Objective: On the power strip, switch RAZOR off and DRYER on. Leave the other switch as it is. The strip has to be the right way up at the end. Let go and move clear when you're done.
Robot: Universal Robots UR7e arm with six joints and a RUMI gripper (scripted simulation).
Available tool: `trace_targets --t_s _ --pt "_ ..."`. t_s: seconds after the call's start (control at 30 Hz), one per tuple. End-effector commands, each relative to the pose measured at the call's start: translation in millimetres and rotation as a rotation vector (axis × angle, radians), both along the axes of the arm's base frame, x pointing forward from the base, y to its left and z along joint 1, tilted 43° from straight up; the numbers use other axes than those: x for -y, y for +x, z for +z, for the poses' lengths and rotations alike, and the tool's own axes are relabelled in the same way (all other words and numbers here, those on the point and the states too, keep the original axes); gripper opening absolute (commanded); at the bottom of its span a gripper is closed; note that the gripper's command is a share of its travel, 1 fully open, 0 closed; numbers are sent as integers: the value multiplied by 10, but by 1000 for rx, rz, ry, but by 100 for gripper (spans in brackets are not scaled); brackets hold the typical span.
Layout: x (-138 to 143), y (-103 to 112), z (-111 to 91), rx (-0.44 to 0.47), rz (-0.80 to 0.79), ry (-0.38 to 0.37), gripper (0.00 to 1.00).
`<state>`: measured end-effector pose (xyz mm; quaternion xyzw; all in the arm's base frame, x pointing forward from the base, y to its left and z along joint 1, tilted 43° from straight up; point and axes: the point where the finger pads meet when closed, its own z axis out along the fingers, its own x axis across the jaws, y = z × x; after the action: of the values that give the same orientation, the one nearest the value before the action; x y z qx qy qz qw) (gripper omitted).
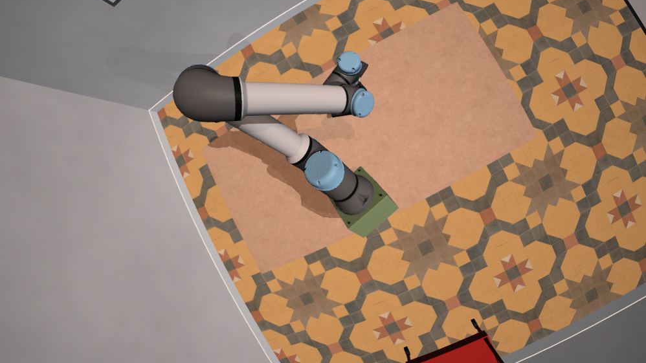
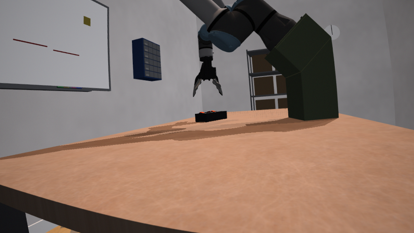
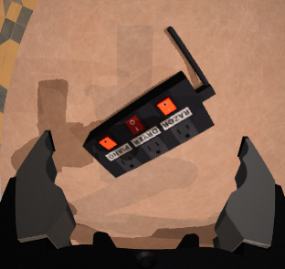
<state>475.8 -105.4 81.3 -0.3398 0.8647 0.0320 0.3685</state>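
The black power strip point(image 3: 151, 126) point(image 2: 210, 116) lies face up on the wooden table point(image 2: 244, 163) point(image 3: 68, 44) point(image 1: 428, 101), its cord stub pointing away. In the wrist view the RAZOR switch point(image 3: 166, 106) and the PIANO switch point(image 3: 108, 143) glow bright orange, while the DRYER switch point(image 3: 134, 125) in the middle is dark red. My gripper point(image 2: 207, 91) point(image 3: 147, 136) is open and empty, hanging well above the strip with the fingers pointing down. In the overhead view the arm hides the strip.
The arm's green mounting block point(image 1: 369, 213) point(image 2: 308, 74) stands on the table near one long edge. A whiteboard point(image 2: 52, 35), a blue drawer cabinet point(image 2: 146, 59) and a shelf point(image 2: 264, 79) are along the walls. A red cart point(image 1: 452, 349) is on the tiled floor.
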Motion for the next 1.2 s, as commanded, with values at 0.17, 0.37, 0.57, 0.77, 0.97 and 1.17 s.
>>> trace_targets --t_s 0.17,0.37,0.57,0.77,0.97,1.17 --pt "19 -12 -73 -101 -245 183 100" --pt "21 -19 -97 -131 -320 245 100" --pt "21 -30 -130 -170 -417 328 100" --pt "19 -39 -156 -203 -498 397 100" --pt "17 -44 -170 -222 -543 435 100" --pt "13 -51 -188 -244 -597 481 100"
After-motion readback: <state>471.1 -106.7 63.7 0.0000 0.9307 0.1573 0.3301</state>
